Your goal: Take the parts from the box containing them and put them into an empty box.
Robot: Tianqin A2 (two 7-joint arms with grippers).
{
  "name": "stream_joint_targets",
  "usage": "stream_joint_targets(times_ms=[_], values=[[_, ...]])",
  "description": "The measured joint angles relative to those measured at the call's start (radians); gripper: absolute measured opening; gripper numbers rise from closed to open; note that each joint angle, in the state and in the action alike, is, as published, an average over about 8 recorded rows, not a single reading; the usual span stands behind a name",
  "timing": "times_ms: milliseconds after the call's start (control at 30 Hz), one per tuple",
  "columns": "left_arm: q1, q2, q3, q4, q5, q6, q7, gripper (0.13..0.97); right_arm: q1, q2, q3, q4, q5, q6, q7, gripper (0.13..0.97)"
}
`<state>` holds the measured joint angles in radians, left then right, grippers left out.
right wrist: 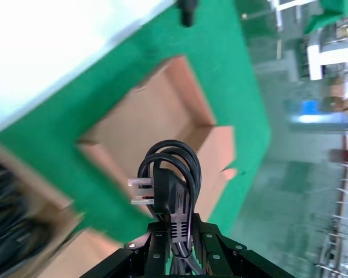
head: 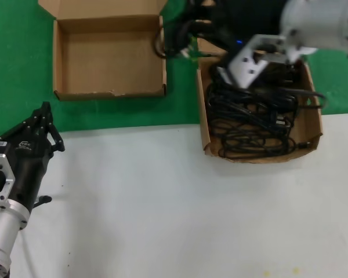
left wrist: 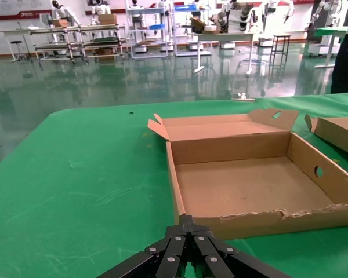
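Empty box (head: 109,55) left of the cord-filled box (head: 203,124), one held cord (head: 177,36) between them

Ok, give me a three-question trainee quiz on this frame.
1. True or false: the empty box already holds a cord.
2. Which gripper holds a cord? A) left B) right C) neither
3. Fill in: the left gripper sits over the ____ part of the table.

Key: 1. False, its floor is bare. 2. B, the right gripper is clamped on a coiled cord, above the gap between the empty box and the full box. 3. Green.
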<state>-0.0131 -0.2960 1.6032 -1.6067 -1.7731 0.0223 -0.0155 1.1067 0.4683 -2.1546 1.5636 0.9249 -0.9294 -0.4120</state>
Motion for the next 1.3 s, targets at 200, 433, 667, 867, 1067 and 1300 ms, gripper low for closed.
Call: stream_joint_targets(times_ms=[200,433,667,867,1067,1300], values=[[0.0,0.0,0.0,0.0,0.0,0.0,0.0,0.145,0.024,-0.129,-0.025,-0.089,-0.051,0.073,0.02,0.215],[0.0,0.0,0.0,0.0,0.0,0.0,0.0,0.145,0.031,-0.233,-0.052,-0.239,-0.031,0.178,-0.036,0.215],[0.0,0.0,0.0,0.0,0.0,0.0,0.0,0.145,0.028,-0.277,-0.075,-0.366,0.029,0.254,-0.128,0.245],[0.0,0.0,0.0,0.0,0.0,0.0,0.0,0.145,0.022,-0.268,-0.065,-0.371,0.058,0.285,-0.156,0.299],[0.0,0.0,0.0,0.0,0.0,0.0,0.0,0.145,-0.024,-0.205,0.003,-0.223,0.008,0.279,-0.074,0.37],[0.0,0.0,0.0,0.0,0.0,0.0,0.0,0.145,-0.131,-0.125,0.107,-0.029,-0.064,0.283,0.031,0.514]])
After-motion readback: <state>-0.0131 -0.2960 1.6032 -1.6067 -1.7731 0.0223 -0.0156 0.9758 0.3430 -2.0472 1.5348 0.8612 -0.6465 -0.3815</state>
